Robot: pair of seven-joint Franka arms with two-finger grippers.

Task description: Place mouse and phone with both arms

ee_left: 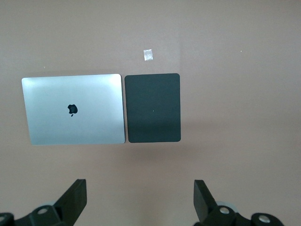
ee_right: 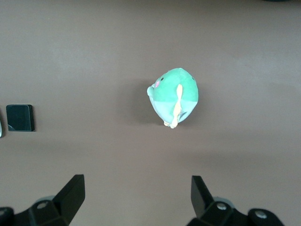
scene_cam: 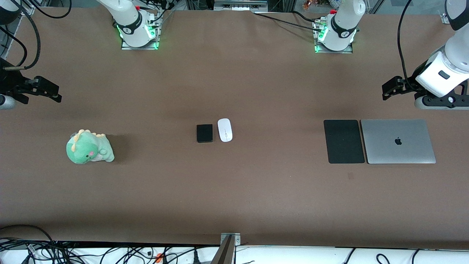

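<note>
The white oval mouse point(scene_cam: 224, 129) and the small black phone point(scene_cam: 204, 133) lie side by side, almost touching, on the brown table point(scene_cam: 234, 190) at its middle. The phone also shows in the right wrist view point(ee_right: 20, 117), with a sliver of the mouse point(ee_right: 0, 129) at the frame's edge. My left gripper point(scene_cam: 385, 91) hangs open and empty over bare table at the left arm's end; in the left wrist view point(ee_left: 139, 193) its jaws stand wide apart. My right gripper point(scene_cam: 58, 96) hangs open and empty over bare table at the right arm's end, also shown in its wrist view point(ee_right: 137, 190).
A flat black mouse pad point(scene_cam: 343, 141) point(ee_left: 153, 107) lies beside a closed silver laptop point(scene_cam: 397, 141) point(ee_left: 74, 109) toward the left arm's end. A green plush dinosaur point(scene_cam: 89, 147) point(ee_right: 173, 96) sits toward the right arm's end. A small tape square point(ee_left: 148, 54) lies near the pad.
</note>
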